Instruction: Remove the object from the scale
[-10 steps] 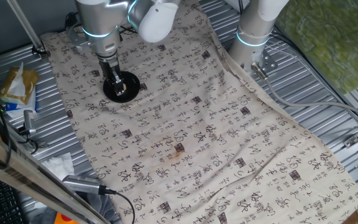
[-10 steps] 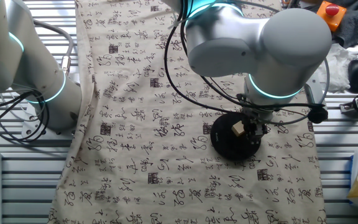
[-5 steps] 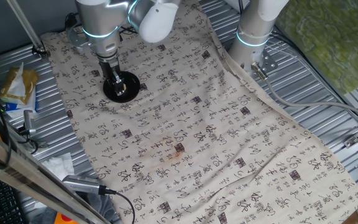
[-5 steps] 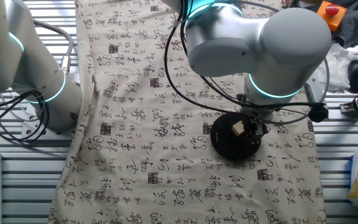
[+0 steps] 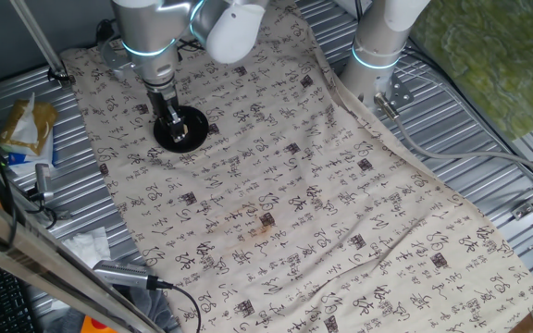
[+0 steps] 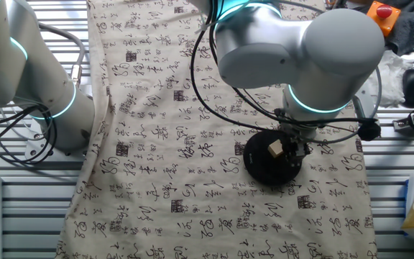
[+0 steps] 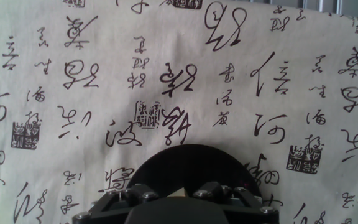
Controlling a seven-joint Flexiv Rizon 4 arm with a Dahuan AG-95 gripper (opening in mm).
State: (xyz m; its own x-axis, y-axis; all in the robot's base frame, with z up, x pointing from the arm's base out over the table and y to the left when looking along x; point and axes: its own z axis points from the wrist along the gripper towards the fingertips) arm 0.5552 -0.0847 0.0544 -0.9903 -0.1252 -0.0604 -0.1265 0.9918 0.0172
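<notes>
Block (image 6: pixel 273 149) on scale (image 6: pixel 261 164), on cloth (image 6: pixel 192 144)

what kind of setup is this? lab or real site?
Likely a robot lab bench: ribbed metal table, calligraphy-print cloth, a second robot arm's base, and loose cables at the edge.

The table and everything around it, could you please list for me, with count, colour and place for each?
Cloth: one, cream with black calligraphy, spread over the table.
Table: one, ribbed grey metal, bare at the edges around the cloth.
Scale: one, flat round black disc, on the cloth under the arm.
Block: one, light tan, on the scale beside the fingers.
Packet: one, yellow and white, on the table edge next to the cloth.
Red button: one, on an orange box at the far corner.
Second arm: one, white, base at the cloth's edge.
Gripper: one, black, low over the scale; whether it grips the block cannot be told.
</notes>
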